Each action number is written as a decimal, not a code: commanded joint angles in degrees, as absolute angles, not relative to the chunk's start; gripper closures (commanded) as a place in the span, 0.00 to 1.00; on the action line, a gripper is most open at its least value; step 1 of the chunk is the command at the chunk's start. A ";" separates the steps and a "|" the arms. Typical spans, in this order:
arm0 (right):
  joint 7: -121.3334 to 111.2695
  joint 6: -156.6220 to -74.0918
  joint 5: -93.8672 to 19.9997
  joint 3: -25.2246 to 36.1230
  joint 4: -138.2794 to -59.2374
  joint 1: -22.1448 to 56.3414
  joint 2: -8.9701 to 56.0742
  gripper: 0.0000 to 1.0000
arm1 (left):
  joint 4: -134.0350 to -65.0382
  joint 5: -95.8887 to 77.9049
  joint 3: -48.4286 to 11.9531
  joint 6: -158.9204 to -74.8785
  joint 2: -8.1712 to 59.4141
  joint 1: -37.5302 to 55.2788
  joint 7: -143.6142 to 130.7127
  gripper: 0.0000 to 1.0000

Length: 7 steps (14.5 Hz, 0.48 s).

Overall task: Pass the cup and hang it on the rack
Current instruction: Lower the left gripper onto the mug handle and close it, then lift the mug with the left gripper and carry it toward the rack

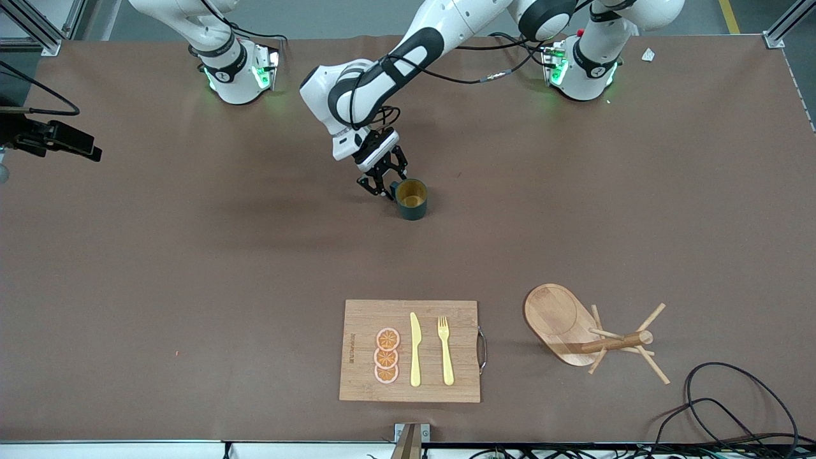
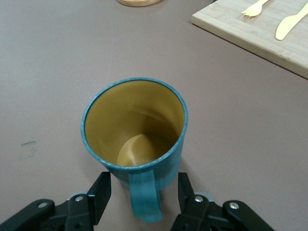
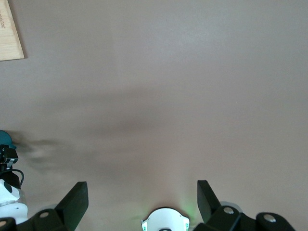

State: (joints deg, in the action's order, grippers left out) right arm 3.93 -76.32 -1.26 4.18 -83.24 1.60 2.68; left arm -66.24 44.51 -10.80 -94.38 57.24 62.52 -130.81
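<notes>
We see the cup (image 1: 412, 198) standing upright mid-table, farther from the front camera than the cutting board (image 1: 357, 357) and the rack (image 1: 577, 328). The left gripper (image 2: 144, 193) straddles its handle, jaws parted, not yet clamped. The right gripper (image 3: 143, 195) waits, jaws spread wide, holding nothing.

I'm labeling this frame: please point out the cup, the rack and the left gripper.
cup (image 1: 413, 199): front view, on its ochre inside.
rack (image 1: 558, 319): front view, on its oval base.
left gripper (image 2: 144, 196): left wrist view, midway between fingertips, astride the cup's handle.
</notes>
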 commanded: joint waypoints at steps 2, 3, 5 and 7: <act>4.57 -75.67 -1.85 1.94 -84.29 -0.53 1.23 0.00 | -65.21 42.28 -9.84 -92.64 57.48 63.46 -131.57 0.68; 4.57 -75.59 -1.85 1.59 -84.29 -0.44 1.06 0.00 | -65.21 42.19 -9.84 -92.20 57.31 63.46 -131.49 0.78; 4.57 -75.41 -1.85 1.14 -84.72 -0.53 0.62 0.00 | -65.21 41.57 -9.93 -91.85 56.43 63.37 -131.40 0.91; 4.40 -75.50 -1.76 1.14 -85.77 -0.53 -0.96 0.00 | -65.21 41.05 -9.93 -91.50 54.68 62.93 -130.96 0.96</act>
